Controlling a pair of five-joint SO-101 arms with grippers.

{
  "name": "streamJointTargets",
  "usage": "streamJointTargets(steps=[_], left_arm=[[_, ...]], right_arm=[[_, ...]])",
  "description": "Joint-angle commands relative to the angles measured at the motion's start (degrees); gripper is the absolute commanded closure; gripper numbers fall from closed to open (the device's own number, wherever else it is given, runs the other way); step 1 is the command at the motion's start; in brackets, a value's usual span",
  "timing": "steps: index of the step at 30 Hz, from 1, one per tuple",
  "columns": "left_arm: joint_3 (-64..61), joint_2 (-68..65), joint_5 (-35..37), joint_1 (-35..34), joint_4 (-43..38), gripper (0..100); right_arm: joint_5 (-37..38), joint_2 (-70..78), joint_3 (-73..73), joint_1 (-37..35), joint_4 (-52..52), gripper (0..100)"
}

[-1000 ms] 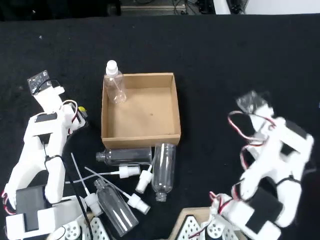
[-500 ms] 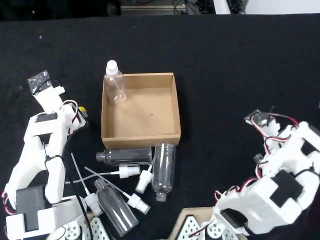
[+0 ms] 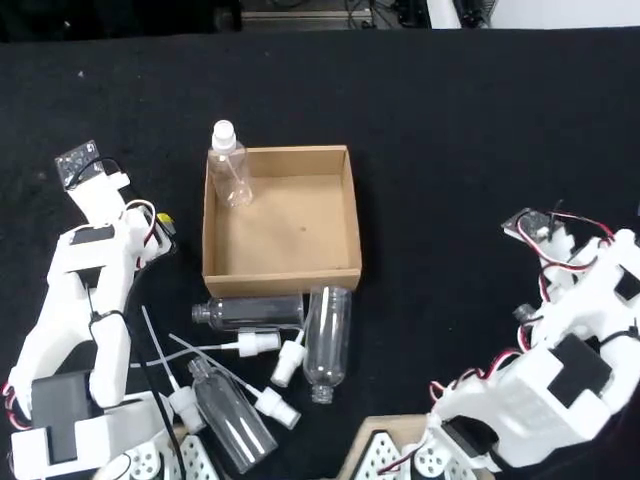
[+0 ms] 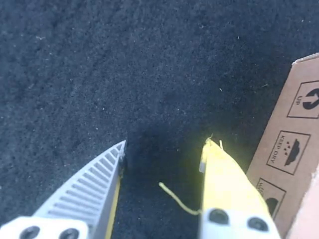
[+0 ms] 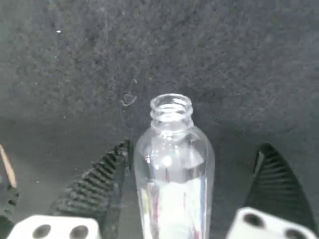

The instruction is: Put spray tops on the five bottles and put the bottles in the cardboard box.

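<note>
- Print: the cardboard box [image 4: 294,129] carries handling symbols with small captions on its outer wall.
- State of the left end effector [image 4: 165,143]: jaws moderately apart, holding nothing, over the bare bench [image 4: 99,59] just beside that wall.
- State of the right end effector [image 5: 195,145]: spread wide. A clear uncapped bottle [image 5: 174,169] sits between the fingers, with a gap on one side, not gripped.
- A capped bottle [image 3: 229,170] stands in the box's far corner, on the left arm's side.
- Three open bottles [image 3: 250,312] and loose spray tops [image 3: 258,344] lie on the bench by the box's near wall.

Robotics lab bench as I see it, black cloth [image 3: 450,120] over the table, two white printed arms [image 3: 85,280], bare servo wires [image 3: 152,228], loose cables [image 3: 375,12] along the far edge
</note>
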State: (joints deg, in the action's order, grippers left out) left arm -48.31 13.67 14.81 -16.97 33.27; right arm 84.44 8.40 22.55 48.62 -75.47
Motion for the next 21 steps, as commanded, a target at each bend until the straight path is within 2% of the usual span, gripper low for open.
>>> streamJointTargets(steps=[1, 9, 15, 21], left_arm=[[0.4, 0.44, 0.0, -0.57, -0.88, 79], [0.57, 0.35, 0.0, -0.4, -0.88, 79], [0.57, 0.35, 0.0, -0.4, -0.88, 79], [0.57, 0.44, 0.0, -0.57, -0.88, 79]], right_arm=[[3.08, -0.57, 0.13, 3.52, 1.23, 64.9], [5.71, -0.13, 1.54, 6.24, 1.14, 64.9], [-3.34, -0.13, 2.33, 3.69, 1.32, 64.9], [-2.46, -0.57, 5.41, 3.34, 4.75, 68.0]])
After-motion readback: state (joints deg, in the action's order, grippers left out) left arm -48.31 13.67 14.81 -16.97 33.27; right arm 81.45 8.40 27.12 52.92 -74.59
